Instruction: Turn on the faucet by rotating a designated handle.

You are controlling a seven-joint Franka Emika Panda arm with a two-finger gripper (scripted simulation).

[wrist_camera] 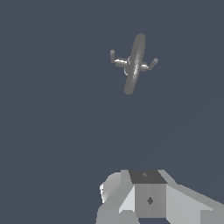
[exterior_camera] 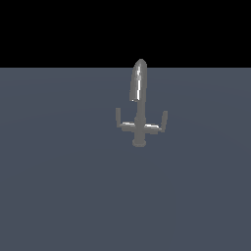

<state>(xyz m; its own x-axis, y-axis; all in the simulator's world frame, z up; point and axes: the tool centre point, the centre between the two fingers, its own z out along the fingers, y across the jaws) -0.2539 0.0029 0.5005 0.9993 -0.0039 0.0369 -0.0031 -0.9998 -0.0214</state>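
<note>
The faucet is a small grey metallic tap standing on the dark floor. It has a tall glossy arched spout and a round base. A crossbar carries two upturned levers, one on the exterior view's left and one on the exterior view's right. Nothing shows which of the two is the handle. The wrist view looks down on the faucet from far off. Blocky grey parts of my gripper fill that picture's near edge, well apart from the faucet. Its fingertips are hidden. The exterior view shows no gripper.
A flat dark grey-blue floor spreads around the faucet, with a black background behind it.
</note>
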